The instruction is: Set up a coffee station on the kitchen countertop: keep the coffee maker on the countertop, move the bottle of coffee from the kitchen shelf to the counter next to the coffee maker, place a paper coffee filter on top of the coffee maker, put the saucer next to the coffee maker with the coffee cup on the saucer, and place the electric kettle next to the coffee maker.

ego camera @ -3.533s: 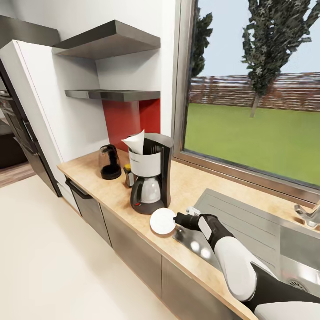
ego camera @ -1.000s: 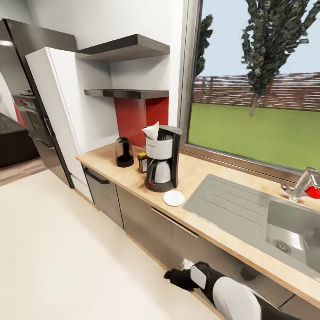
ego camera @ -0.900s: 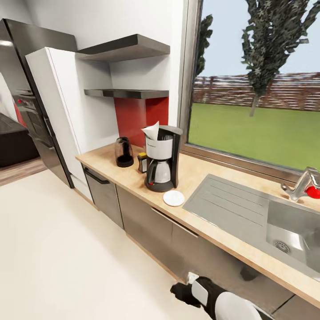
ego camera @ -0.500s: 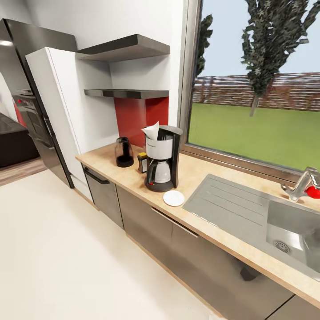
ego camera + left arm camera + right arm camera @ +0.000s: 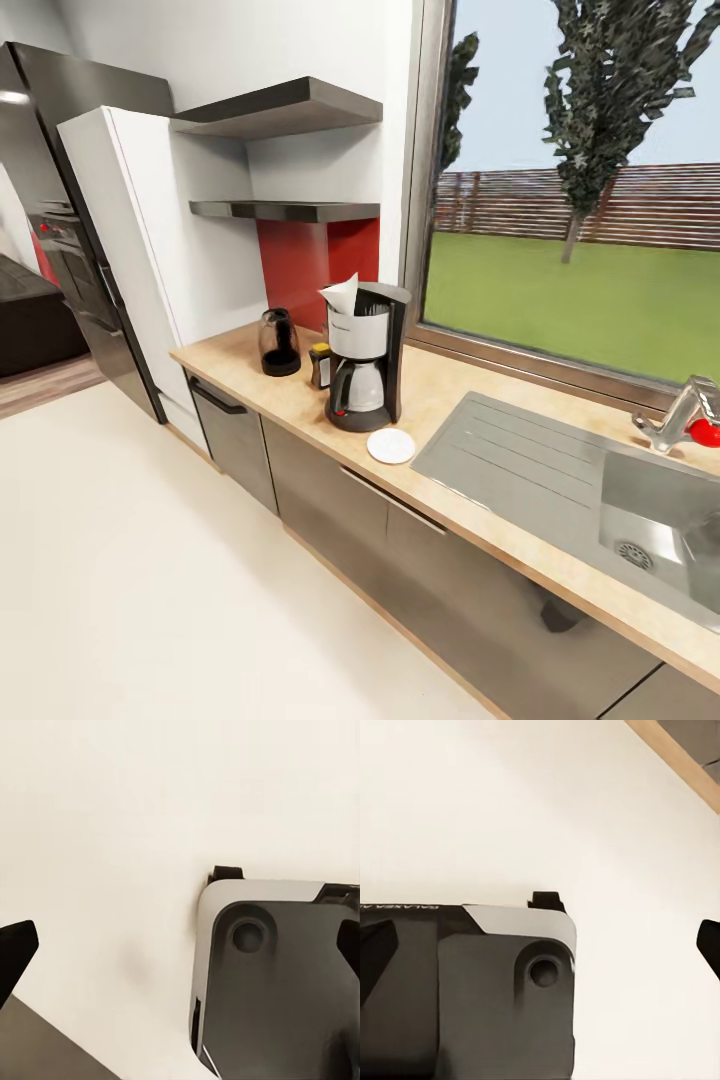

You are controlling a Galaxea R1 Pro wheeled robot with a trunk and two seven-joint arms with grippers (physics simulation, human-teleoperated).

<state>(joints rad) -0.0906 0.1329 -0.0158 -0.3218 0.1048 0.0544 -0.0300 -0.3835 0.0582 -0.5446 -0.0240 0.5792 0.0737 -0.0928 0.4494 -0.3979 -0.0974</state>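
Head view: the bench carries the coffee maker with the paper coffee filter standing tilted in its top. The saucer lies bare just in front of it, near the bench edge. The bottle of coffee stands just beside the machine, the electric kettle beyond it toward the oven. The kitchen shelf hangs above.

Left wrist view: left gripper spread wide, holding nothing, over cream floor and the robot's grey base.

Right wrist view: right gripper likewise wide and empty above the base.
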